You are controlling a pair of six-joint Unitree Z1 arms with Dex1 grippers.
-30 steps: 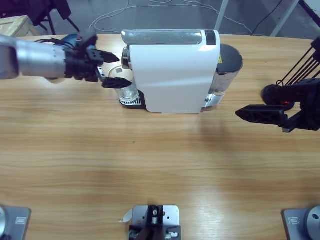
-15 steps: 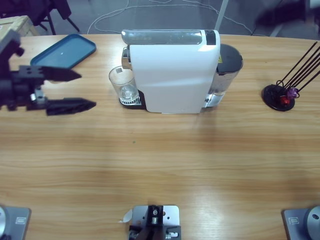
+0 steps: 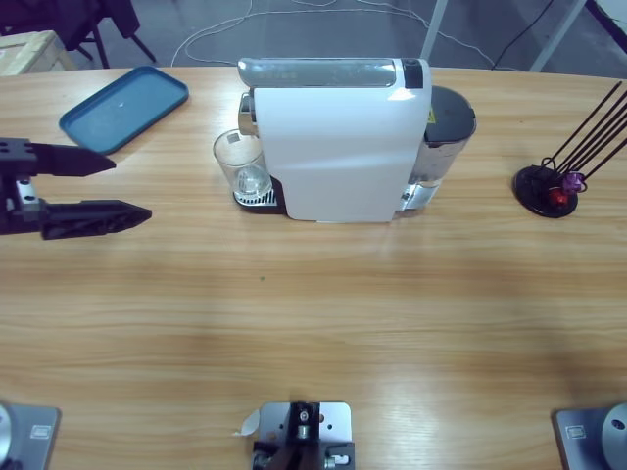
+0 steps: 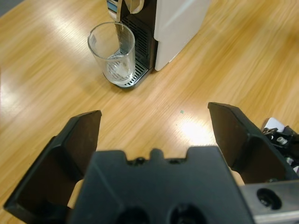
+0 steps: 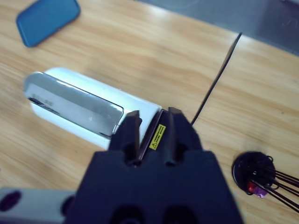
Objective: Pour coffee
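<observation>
Standing near the back middle of the wooden tabletop (image 3: pixel 313 323), the white capsule coffee machine (image 3: pixel 338 147) has a silver lid along its top and a dark water tank (image 3: pixel 446 122) at its right end in the high view. A clear glass (image 3: pixel 240 162) sits on the machine's drip grate (image 3: pixel 257 199) under the spout at its left end, upright and touching the machine's front; the left wrist view shows the same glass (image 4: pixel 112 53) with nothing dark in it.

The left gripper (image 3: pixel 93 186) comes in from the left edge of the high view, its two black jaws set wide apart and holding nothing, pointing toward the glass but well apart from it. In the left wrist view the left gripper (image 4: pixel 156 128) frames bare wood between its jaws, with the glass and the machine's dark front beyond.

The right gripper (image 5: pixel 153 123) shows only in its own wrist view, looking down on the machine's silver lid (image 5: pixel 72 105). Its jaws stand nearly together with only a narrow slit between them and nothing clamped.

A blue tray (image 3: pixel 122 106) lies at the back left of the tabletop. At the far right stands a black round base (image 3: pixel 544 189) with thin black rods (image 3: pixel 588 127) rising from it.
</observation>
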